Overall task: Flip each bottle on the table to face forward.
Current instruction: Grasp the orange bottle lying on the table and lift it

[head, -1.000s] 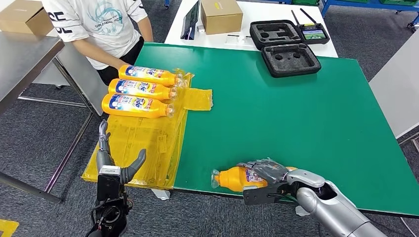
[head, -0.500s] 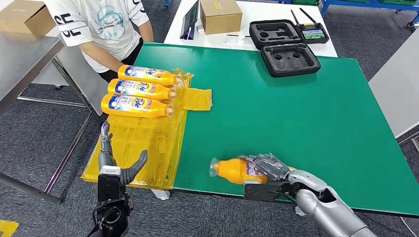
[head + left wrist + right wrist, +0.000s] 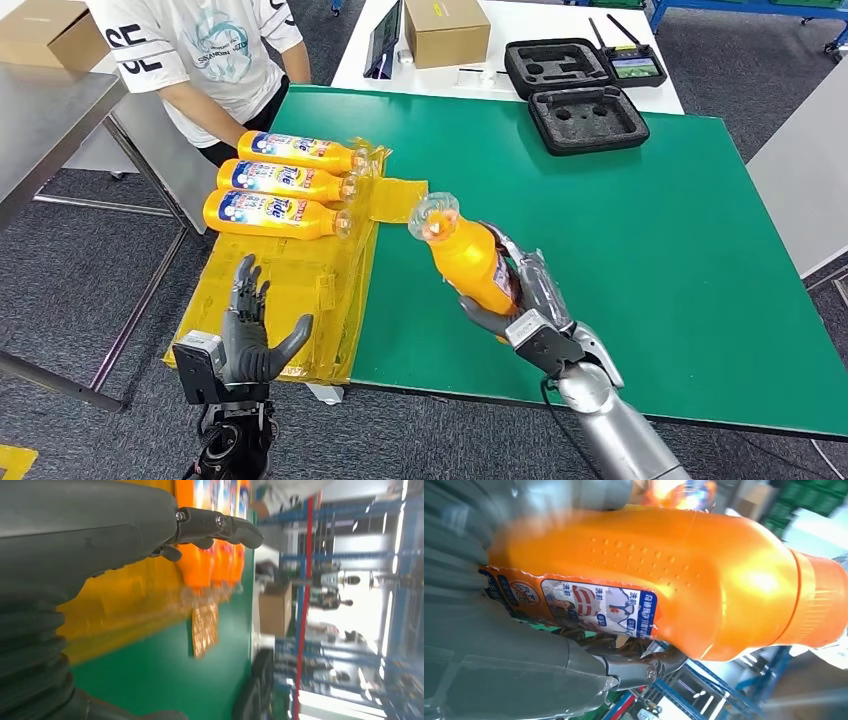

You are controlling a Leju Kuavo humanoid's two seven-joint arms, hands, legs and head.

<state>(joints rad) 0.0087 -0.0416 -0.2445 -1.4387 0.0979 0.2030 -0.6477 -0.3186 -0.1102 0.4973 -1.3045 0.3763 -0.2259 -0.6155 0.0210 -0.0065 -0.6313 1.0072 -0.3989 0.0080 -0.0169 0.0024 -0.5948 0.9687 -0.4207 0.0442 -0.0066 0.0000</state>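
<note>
Over the last sec the orange bottle point(image 3: 472, 262) came up off the green table point(image 3: 640, 230). 1 s ago it lay flat near the front edge under my right hand point(image 3: 530, 300); 0.5 s ago it was barely lifted; now it was held in the air above the table, tilted, cap end point(image 3: 434, 216) pointing up and toward the yellow sheet point(image 3: 290, 290). So the pick was done and, I'd judge, the flip itself was underway, not finished.

R hand had its fingers wrapped round the lower body of the bottle, thumb on 1 side, firm hold as far as I could tell. L hand point(image 3: 250, 335) had also turned since the earlier frames; it hung off the table's front-left corner w/ fingers spread, holding nothing.

Bottle look: glossy orange plastic, dimpled grip patch on the flank, clear-ish cap wrap at the top. In the R wrist view the label point(image 3: 574, 602) was the small back one w/ printed instructions, partly under my fingers, so the front face wasn't showing there.

3 other bottles point(image 3: 275, 180) lay side by side on the yellow sheet, blue-and-white front labels up, caps toward table centre. A person point(image 3: 200, 50) stood just behind them.
</note>
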